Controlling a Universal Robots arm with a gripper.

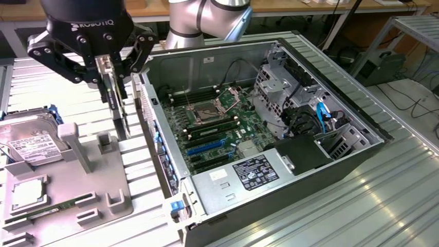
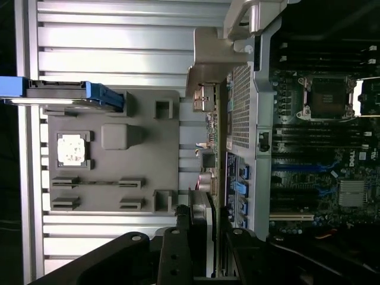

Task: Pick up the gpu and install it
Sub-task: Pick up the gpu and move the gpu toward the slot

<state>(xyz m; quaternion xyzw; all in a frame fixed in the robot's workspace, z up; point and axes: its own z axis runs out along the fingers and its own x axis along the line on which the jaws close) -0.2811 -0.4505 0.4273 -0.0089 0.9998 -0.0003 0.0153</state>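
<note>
Nearest stands the open computer case (image 1: 322,195) on the ribbed metal counter (image 1: 384,206), its motherboard (image 1: 213,128) bare. Beside it, on the exterior view's left, lies a gray parts holder (image 1: 69,200). Above that hangs the end effector (image 1: 106,74), marked ROBOTIQ, clamped on the gpu (image 1: 116,108), which hangs on edge just outside the case wall. A hard drive (image 1: 28,139) stands in the holder. Its white label (image 1: 28,150) and a black label (image 1: 255,172) inside the case carry print too fine to read.
</note>
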